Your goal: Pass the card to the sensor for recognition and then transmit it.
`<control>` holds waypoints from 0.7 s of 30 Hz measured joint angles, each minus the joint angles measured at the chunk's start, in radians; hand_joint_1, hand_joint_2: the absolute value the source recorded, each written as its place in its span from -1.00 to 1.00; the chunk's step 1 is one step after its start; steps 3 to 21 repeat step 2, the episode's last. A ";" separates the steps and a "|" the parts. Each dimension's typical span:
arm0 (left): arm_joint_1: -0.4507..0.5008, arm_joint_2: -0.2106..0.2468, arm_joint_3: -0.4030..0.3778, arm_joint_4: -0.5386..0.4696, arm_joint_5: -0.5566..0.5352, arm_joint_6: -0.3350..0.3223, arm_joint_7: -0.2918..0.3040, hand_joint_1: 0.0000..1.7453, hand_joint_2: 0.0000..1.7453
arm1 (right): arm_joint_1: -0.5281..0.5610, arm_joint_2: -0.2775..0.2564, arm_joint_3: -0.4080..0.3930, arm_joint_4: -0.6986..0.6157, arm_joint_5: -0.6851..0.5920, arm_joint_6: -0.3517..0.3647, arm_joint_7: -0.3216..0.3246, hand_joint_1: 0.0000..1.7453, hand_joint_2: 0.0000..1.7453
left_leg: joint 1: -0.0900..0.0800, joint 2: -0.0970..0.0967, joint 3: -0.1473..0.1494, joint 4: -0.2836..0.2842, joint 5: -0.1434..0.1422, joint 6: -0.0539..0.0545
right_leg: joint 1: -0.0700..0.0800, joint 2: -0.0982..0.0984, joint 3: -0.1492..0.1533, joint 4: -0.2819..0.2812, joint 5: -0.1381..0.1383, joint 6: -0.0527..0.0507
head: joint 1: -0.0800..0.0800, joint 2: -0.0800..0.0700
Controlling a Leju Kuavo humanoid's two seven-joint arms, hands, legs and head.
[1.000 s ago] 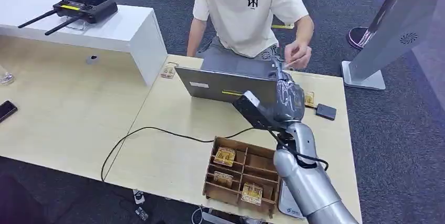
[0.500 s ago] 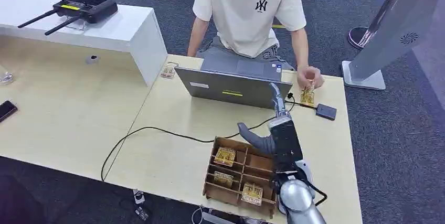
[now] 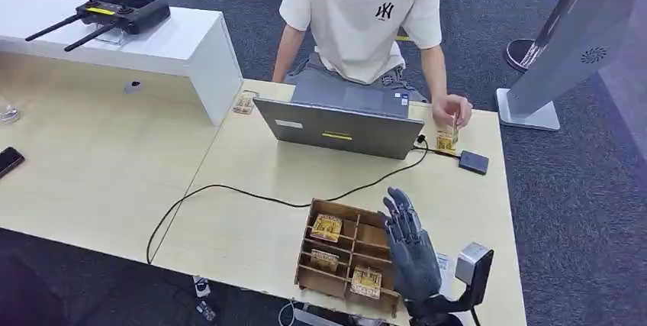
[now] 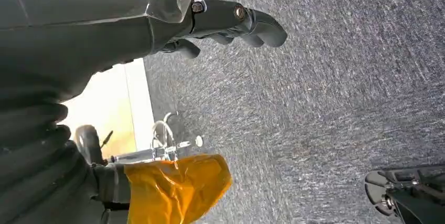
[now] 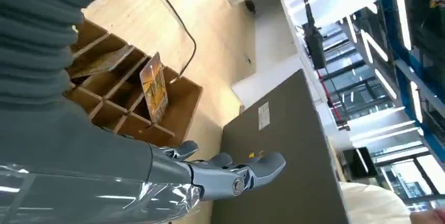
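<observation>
Here the right robot hand (image 3: 410,253) hovers empty, fingers spread, over the compartmented brown cardboard tray (image 3: 336,289). Reaching in, it could knock the small yellow-printed cards (image 3: 326,227) askew. The left robot hand (image 4: 231,22) holds nothing

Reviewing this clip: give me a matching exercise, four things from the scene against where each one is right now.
Things:
1. right hand
2. card under the person's hand
3. remote controller
4. black sensor

Places:
A. on the white raised counter
B. on the table, right of the laptop, cable attached
C. open above the wooden tray
D. standing by the laptop's right corner

Pairs: 1-C, 2-D, 3-A, 4-B
</observation>
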 joint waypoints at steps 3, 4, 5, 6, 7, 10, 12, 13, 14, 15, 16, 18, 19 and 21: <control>0.003 0.000 0.006 0.000 0.007 0.000 0.003 -1.00 1.00 | 0.040 -0.018 0.000 -0.010 -0.018 0.008 -0.012 -1.00 -1.00 | 0.000 -0.001 -0.001 0.000 0.000 0.001 | 0.000 -0.001 0.001 0.000 0.000 0.000 | 0.000 0.000; 0.003 0.000 0.006 0.000 0.007 0.000 0.003 -1.00 1.00 | 0.040 -0.018 0.000 -0.010 -0.018 0.008 -0.012 -1.00 -1.00 | 0.000 -0.001 -0.001 0.000 0.000 0.001 | 0.000 -0.001 0.001 0.000 0.000 0.000 | 0.000 0.000; 0.003 0.000 0.006 0.000 0.007 0.000 0.003 -1.00 1.00 | 0.040 -0.018 0.000 -0.010 -0.018 0.008 -0.012 -1.00 -1.00 | 0.000 -0.001 -0.001 0.000 0.000 0.001 | 0.000 -0.001 0.001 0.000 0.000 0.000 | 0.000 0.000; 0.003 0.000 0.006 0.000 0.007 0.000 0.003 -1.00 1.00 | 0.040 -0.018 0.000 -0.010 -0.018 0.008 -0.012 -1.00 -1.00 | 0.000 -0.001 -0.001 0.000 0.000 0.001 | 0.000 -0.001 0.001 0.000 0.000 0.000 | 0.000 0.000; 0.003 0.000 0.006 0.000 0.007 0.000 0.003 -1.00 1.00 | 0.040 -0.018 0.000 -0.010 -0.018 0.008 -0.012 -1.00 -1.00 | 0.000 -0.001 -0.001 0.000 0.000 0.001 | 0.000 -0.001 0.001 0.000 0.000 0.000 | 0.000 0.000; 0.003 0.000 0.006 0.000 0.007 0.000 0.003 -1.00 1.00 | 0.040 -0.018 0.000 -0.010 -0.018 0.008 -0.012 -1.00 -1.00 | 0.000 -0.001 -0.001 0.000 0.000 0.001 | 0.000 -0.001 0.001 0.000 0.000 0.000 | 0.000 0.000; 0.003 0.000 0.006 0.000 0.007 0.000 0.003 -1.00 1.00 | 0.040 -0.018 0.000 -0.010 -0.018 0.008 -0.012 -1.00 -1.00 | 0.000 -0.001 -0.001 0.000 0.000 0.001 | 0.000 -0.001 0.001 0.000 0.000 0.000 | 0.000 0.000; 0.003 0.000 0.006 0.000 0.007 0.000 0.003 -1.00 1.00 | 0.040 -0.018 0.000 -0.010 -0.018 0.008 -0.012 -1.00 -1.00 | 0.000 -0.001 -0.001 0.000 0.000 0.001 | 0.000 -0.001 0.001 0.000 0.000 0.000 | 0.000 0.000; 0.003 0.000 0.006 0.000 0.007 0.000 0.003 -1.00 1.00 | 0.040 -0.018 0.000 -0.010 -0.018 0.008 -0.012 -1.00 -1.00 | 0.000 -0.001 -0.001 0.000 0.000 0.001 | 0.000 -0.001 0.001 0.000 0.000 0.000 | 0.000 0.000; 0.003 0.000 0.006 0.000 0.007 0.000 0.003 -1.00 1.00 | 0.040 -0.018 0.000 -0.010 -0.018 0.008 -0.012 -1.00 -1.00 | 0.000 -0.001 -0.001 0.000 0.000 0.001 | 0.000 -0.001 0.001 0.000 0.000 0.000 | 0.000 0.000; 0.003 0.000 0.006 0.000 0.007 0.000 0.003 -1.00 1.00 | 0.040 -0.018 0.000 -0.010 -0.018 0.008 -0.012 -1.00 -1.00 | 0.000 -0.001 -0.001 0.000 0.000 0.001 | 0.000 -0.001 0.001 0.000 0.000 0.000 | 0.000 0.000; 0.003 0.000 0.006 0.000 0.007 0.000 0.003 -1.00 1.00 | 0.040 -0.018 0.000 -0.010 -0.018 0.008 -0.012 -1.00 -1.00 | 0.000 -0.001 -0.001 0.000 0.000 0.001 | 0.000 -0.001 0.001 0.000 0.000 0.000 | 0.000 0.000; 0.003 0.000 0.006 0.000 0.007 0.000 0.003 -1.00 1.00 | 0.040 -0.018 0.000 -0.010 -0.018 0.008 -0.012 -1.00 -1.00 | 0.000 -0.001 -0.001 0.000 0.000 0.001 | 0.000 -0.001 0.001 0.000 0.000 0.000 | 0.000 0.000; 0.003 0.000 0.006 0.000 0.007 0.000 0.003 -1.00 1.00 | 0.040 -0.018 0.000 -0.010 -0.018 0.008 -0.012 -1.00 -1.00 | 0.000 -0.001 -0.001 0.000 0.000 0.001 | 0.000 -0.001 0.001 0.000 0.000 0.000 | 0.000 0.000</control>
